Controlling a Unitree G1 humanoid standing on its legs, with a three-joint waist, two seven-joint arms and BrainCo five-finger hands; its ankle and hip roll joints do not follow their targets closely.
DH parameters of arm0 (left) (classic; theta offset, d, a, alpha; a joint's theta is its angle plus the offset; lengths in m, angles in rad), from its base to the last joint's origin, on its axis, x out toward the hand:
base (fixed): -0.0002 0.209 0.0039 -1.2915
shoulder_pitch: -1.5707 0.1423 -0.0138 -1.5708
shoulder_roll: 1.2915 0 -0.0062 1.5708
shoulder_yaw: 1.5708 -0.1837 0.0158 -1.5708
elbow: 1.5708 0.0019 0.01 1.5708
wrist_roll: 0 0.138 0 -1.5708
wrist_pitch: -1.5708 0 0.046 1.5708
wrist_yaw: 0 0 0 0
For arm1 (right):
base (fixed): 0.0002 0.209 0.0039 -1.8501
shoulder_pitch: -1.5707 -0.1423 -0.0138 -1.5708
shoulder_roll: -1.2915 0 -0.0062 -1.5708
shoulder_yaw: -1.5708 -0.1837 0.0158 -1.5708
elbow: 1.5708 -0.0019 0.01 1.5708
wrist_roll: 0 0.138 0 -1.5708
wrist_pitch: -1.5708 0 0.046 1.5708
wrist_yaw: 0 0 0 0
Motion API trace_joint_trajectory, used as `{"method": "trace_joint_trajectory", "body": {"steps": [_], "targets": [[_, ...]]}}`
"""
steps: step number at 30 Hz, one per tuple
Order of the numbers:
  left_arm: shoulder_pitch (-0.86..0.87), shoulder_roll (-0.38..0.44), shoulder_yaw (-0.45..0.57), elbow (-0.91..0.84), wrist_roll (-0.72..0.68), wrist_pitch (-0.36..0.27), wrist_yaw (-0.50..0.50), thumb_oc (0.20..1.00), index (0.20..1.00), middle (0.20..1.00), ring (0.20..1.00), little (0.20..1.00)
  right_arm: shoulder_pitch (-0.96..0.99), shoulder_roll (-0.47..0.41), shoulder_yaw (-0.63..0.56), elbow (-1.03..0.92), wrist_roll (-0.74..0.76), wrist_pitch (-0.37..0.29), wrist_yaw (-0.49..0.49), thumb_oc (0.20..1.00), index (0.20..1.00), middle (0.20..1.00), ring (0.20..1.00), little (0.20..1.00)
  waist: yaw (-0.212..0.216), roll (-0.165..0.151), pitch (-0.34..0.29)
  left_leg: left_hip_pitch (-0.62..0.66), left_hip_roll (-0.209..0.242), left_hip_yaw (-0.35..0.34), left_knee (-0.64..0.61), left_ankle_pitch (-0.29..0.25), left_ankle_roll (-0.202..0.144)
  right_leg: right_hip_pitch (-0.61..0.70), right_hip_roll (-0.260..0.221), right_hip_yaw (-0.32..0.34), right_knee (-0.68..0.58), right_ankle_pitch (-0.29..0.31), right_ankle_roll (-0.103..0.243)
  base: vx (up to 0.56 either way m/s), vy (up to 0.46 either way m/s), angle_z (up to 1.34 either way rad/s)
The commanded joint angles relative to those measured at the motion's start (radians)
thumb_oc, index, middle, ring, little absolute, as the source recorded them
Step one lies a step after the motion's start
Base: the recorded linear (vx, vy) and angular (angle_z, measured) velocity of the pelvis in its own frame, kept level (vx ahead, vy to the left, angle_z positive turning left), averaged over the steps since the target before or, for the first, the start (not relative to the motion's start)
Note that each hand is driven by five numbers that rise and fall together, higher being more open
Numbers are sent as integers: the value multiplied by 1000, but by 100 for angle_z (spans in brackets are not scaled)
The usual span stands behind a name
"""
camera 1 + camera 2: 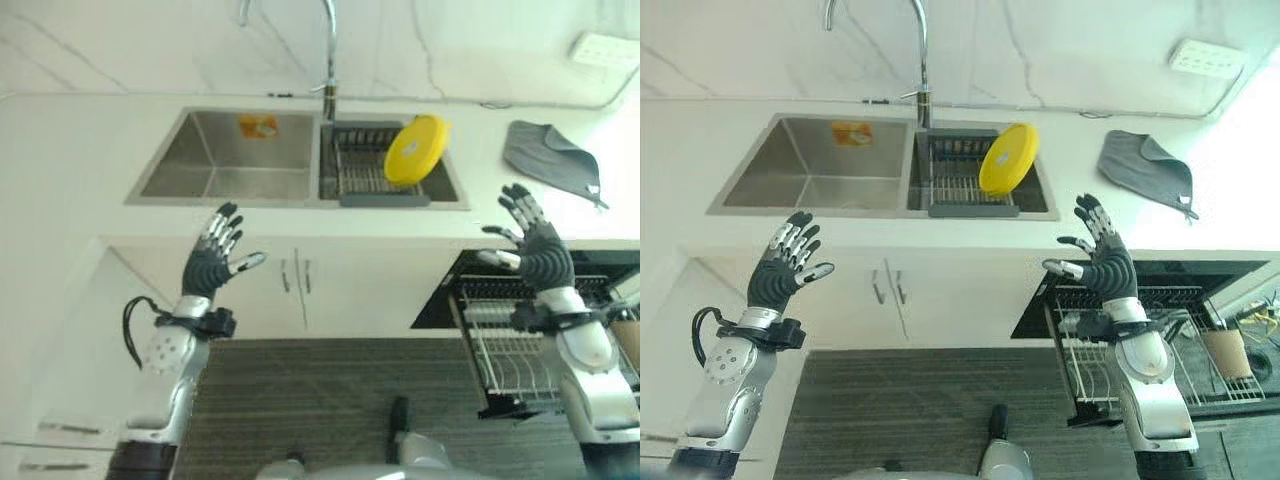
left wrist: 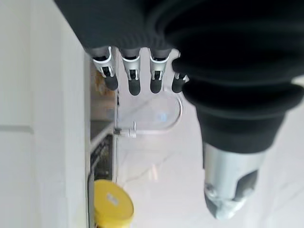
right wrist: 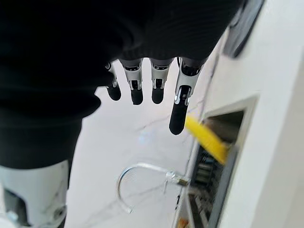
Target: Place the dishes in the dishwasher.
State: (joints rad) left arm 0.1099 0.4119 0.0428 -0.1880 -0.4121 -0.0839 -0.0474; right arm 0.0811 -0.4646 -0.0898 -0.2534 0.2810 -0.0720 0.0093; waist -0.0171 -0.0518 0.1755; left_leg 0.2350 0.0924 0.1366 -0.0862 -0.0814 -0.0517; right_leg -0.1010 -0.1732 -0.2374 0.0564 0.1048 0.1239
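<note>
Both robot hands are raised in front of a white kitchen counter, fingers spread and straight, holding nothing. The left hand (image 1: 213,258) has silver, dark-tipped fingers (image 2: 134,80) fanned upward from a dark ribbed cover, thumb angled out toward the middle; past its fingertips lies the smooth white countertop (image 1: 70,160) and then a rectangular brushed-steel sink basin (image 1: 235,155) with a small orange sticker on its back wall. The right hand (image 1: 1100,255) is likewise open, palm turned inward, fingers (image 3: 179,102) splayed and apart from everything. Beyond its fingertips, and off toward the left hand, a round, glossy yellow plate (image 1: 1007,158) stands tilted on edge in a dark wire drying rack (image 1: 958,183) set in the second sink basin (the plate leans against the basin's far right side). A curved chrome faucet (image 1: 921,50) rises between the two basins against a pale marble-veined wall. Beyond the right fingertips, to the outer side, a soft grey cloth (image 1: 1148,168) lies crumpled on the counter. Directly beneath the right hand and wrist, the dishwasher (image 1: 1140,285) stands open as a dark cavity, with its silver wire rack (image 1: 1092,365) pulled out over the floor; what the rack holds cannot be made out. Below the left hand are flat white cabinet doors (image 1: 300,285) with slim metal handles, and a grey ribbed mat (image 1: 300,400) covers the floor between the arms.
</note>
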Motion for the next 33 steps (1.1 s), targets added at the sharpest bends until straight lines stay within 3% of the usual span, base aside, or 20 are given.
{"method": "trace_joint_trajectory", "body": {"steps": [1, 8, 11, 13, 15, 16, 17, 18, 19, 21, 24, 26, 29, 33], "targets": [[-73, 49, 29, -85, -28, -44, -20, 1000, 1000, 1000, 1000, 1000, -68, -27, -58, -65, 45, -29, -5, 1000, 1000, 1000, 1000, 1000, 3, 6, 14, -21, -60, -38, 9, -45, 62, 42, 16, 4, 13, -40, 49, 381, -189, -3], [-26, 43, 40, -113, -72, -39, -28, 1000, 1000, 1000, 1000, 1000, -41, -49, -85, -99, 55, -3, 5, 1000, 1000, 1000, 1000, 1000, -28, 13, -21, -11, -13, -19, 148, -94, 21, 76, 54, 18, 37, -107, -14, 322, -188, -5], [7, 36, 44, -112, -88, -63, -31, 1000, 1000, 1000, 1000, 1000, -29, -65, -89, -97, 80, -11, 29, 1000, 1000, 1000, 1000, 1000, -23, 12, -23, -79, 12, -23, 370, 4, -17, 110, 76, 28, 17, -128, -57, 214, -169, -3], [19, 20, 38, -115, -76, -73, -31, 1000, 1000, 1000, 1000, 1000, -25, -58, -84, -95, 62, -26, 36, 1000, 1000, 1000, 1000, 1000, 1, 0, -4, -232, 2, -60, 555, 61, -33, 153, 73, 45, -10, -131, -74, 179, -106, -14], [20, 16, 33, -112, -74, -77, -37, 1000, 1000, 1000, 1000, 1000, -36, -65, -82, -93, 61, -28, 32, 1000, 1000, 1000, 1000, 1000, 11, -4, 11, -283, 26, -35, 506, 37, -22, 177, 69, 53, -34, -134, -66, 174, 53, -9], [23, 16, 29, -112, -72, -84, -36, 1000, 1000, 1000, 1000, 1000, -46, -69, -78, -91, 67, -30, 33, 1000, 1000, 1000, 1000, 1000, 15, 1, 14, -277, 40, -27, 430, 44, -25, 186, 69, 58, -46, -135, -58, 209, 248, -27], [27, 16, 26, -112, -61, -101, -35, 1000, 1000, 1000, 1000, 1000, -67, -75, -74, -85, 73, -33, 34, 1000, 1000, 1000, 1000, 1000, 17, 13, 13, -258, 62, -16, 275, 51, -34, 193, 66, 67, -65, -135, -41, 288, 358, -46], [30, 19, 25, -107, -59, -119, -35, 1000, 1000, 1000, 1000, 1000, -67, -77, -77, -82, 74, -48, 41, 1000, 1000, 1000, 1000, 1000, 25, 26, 11, -230, 66, -38, 126, 85, -46, 204, 62, 74, -73, -140, -29, 258, 476, -74], [34, 24, 28, -106, -72, -131, -38, 1000, 1000, 1000, 1000, 1000, -59, -84, -86, -88, 66, -67, 38, 1000, 1000, 1000, 1000, 1000, 39, 39, 14, -224, 73, -91, 52, 137, -64, 212, 60, 86, -69, -145, -22, 202, 411, -65], [14, 23, 13, -94, -41, -157, -35, 1000, 1000, 1000, 1000, 1000, -69, -92, -77, -84, 70, -86, 17, 1000, 1000, 1000, 1000, 1000, 38, 44, 5, -191, 66, -90, 12, 121, -64, 222, 39, 76, -77, -152, -7, 105, 470, -81], [-51, 50, 13, -94, -10, -201, -66, 1000, 1000, 1000, 1000, 1000, -44, -45, -104, -113, 83, -90, -19, 1000, 1000, 1000, 1000, 1000, 45, 47, -14, -151, 23, -114, -1, 85, -27, 203, -17, 33, 26, -176, 44, 145, 511, -32], [-85, 64, 24, -139, 36, -244, -71, 1000, 1000, 1000, 1000, 1000, -41, -17, -100, -121, 84, -74, -36, 1000, 1000, 1000, 1000, 1000, 57, 34, -20, -143, 5, -120, -1, 60, -8, 213, -43, 16, 42, -185, 54, 145, 329, 62], [-120, 74, 40, -189, 75, -305, -56, 1000, 1000, 1000, 1000, 1000, -53, 7, -100, -118, 77, -63, -45, 1000, 1000, 1000, 1000, 1000, 75, 18, -22, -149, -12, -124, -1, 44, 10, 216, -68, 4, 38, -149, 66, 44, 179, 75], [-156, 79, 34, -215, 110, -344, -20, 1000, 1000, 1000, 1000, 1000, -71, 23, -95, -111, 80, -60, -73, 1000, 1000, 1000, 1000, 1000, 92, 1, -25, -161, -25, -132, -1, 35, 26, 227, -78, -6, 30, -128, 74, -10, 100, 22]]}}
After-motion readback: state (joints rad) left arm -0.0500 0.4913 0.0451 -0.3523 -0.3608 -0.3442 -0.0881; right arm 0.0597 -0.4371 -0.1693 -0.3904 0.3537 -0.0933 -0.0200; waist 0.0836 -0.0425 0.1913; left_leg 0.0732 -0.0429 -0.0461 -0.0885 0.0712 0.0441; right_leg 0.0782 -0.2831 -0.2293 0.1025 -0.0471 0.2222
